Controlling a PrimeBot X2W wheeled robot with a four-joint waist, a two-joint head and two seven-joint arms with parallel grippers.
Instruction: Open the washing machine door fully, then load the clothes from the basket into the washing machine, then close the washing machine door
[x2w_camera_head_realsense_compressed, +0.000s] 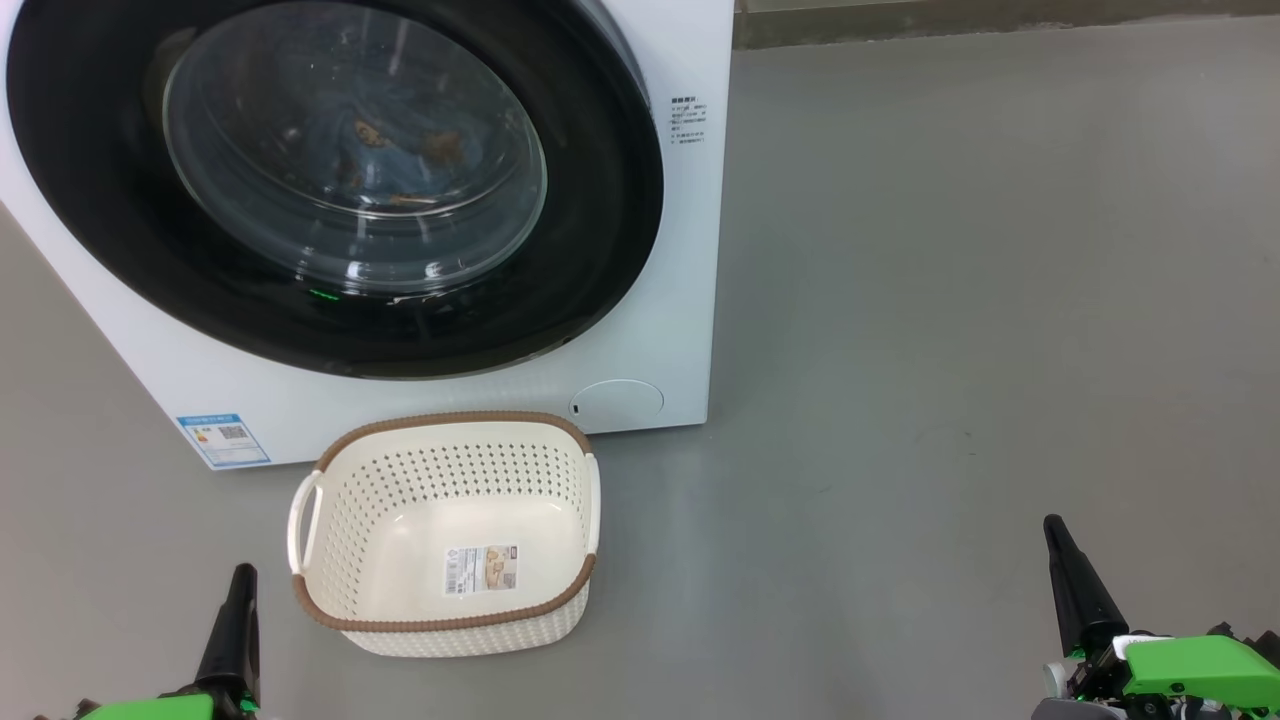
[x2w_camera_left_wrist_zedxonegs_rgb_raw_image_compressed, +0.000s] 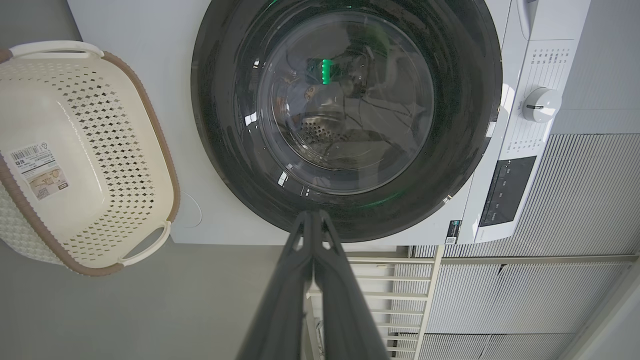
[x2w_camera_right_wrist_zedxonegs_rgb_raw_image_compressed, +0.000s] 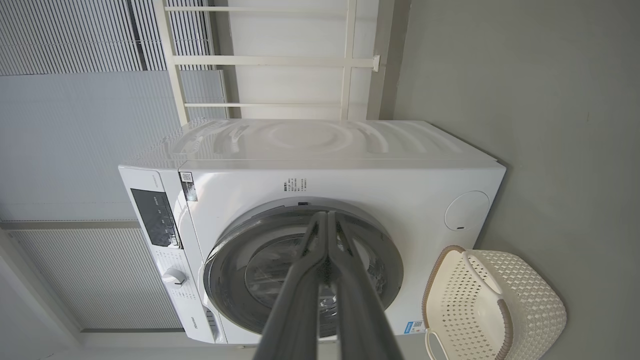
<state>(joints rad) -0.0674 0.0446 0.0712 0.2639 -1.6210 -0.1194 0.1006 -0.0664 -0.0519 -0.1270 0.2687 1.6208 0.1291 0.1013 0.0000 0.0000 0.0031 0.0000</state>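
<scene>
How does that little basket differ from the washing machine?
The basket is small, cream and open-topped; the washing machine is a big white box, its black door shut. The basket is empty; the washing machine holds blue clothes behind that door. Both stand on the grey floor.

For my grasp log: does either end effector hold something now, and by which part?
Nothing is held. The left end effector and the right end effector are both shut on nothing.

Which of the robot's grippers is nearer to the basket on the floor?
Left. The left gripper is just off the near left corner of the basket; the right gripper is far off to the basket's right.
</scene>
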